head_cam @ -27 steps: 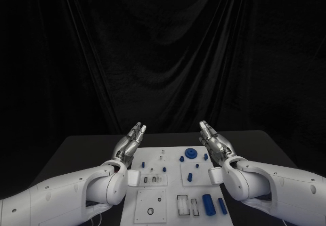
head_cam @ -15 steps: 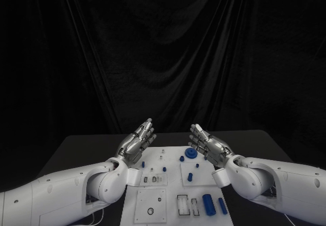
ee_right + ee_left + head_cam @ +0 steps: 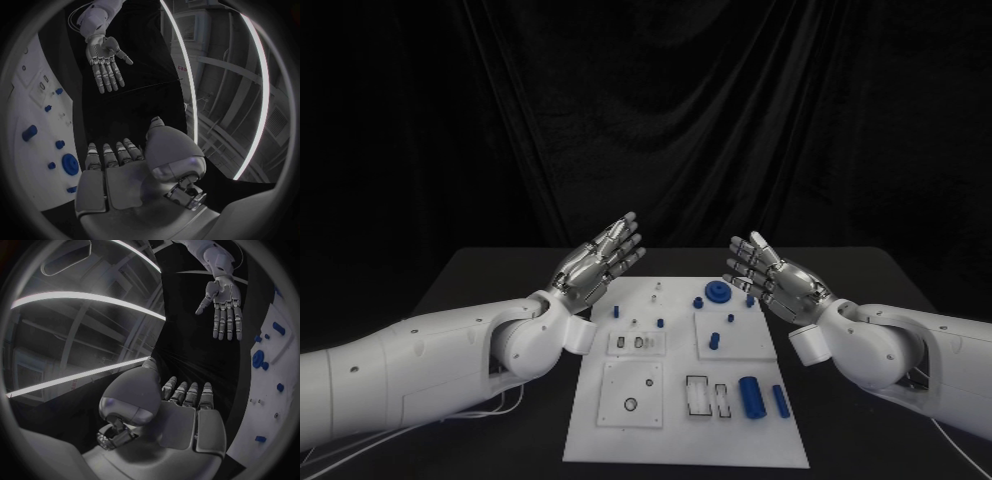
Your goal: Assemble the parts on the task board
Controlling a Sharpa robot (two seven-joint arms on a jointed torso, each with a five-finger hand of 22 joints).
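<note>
Robot hand, left [image 3: 599, 262]: raised above the far left corner of the board [image 3: 678, 440], fingers apart and straight, nothing held. Right robot hand [image 3: 776, 283]: same posture over the far right edge, also empty. Palms face each other across the board.

Parts lie below and nearer the robot than both hands. Blue gear [image 3: 714, 293] sits at the far end, just under the right robot hand's fingers, so the right is the nearer one. Two blue cylinders [image 3: 763, 398] lie on the near right part of the board, long axes running toward the robot, closer to the right arm. Small blue pegs [image 3: 714, 341] stand mid-board between the arms. Board rests flat on the desk [image 3: 473, 290].

Against the earlier frames: both hands have turned from edge-on to palms showing and spread further apart. The whole view has shifted, so the board's apparent move is the camera's. Parts untouched.
</note>
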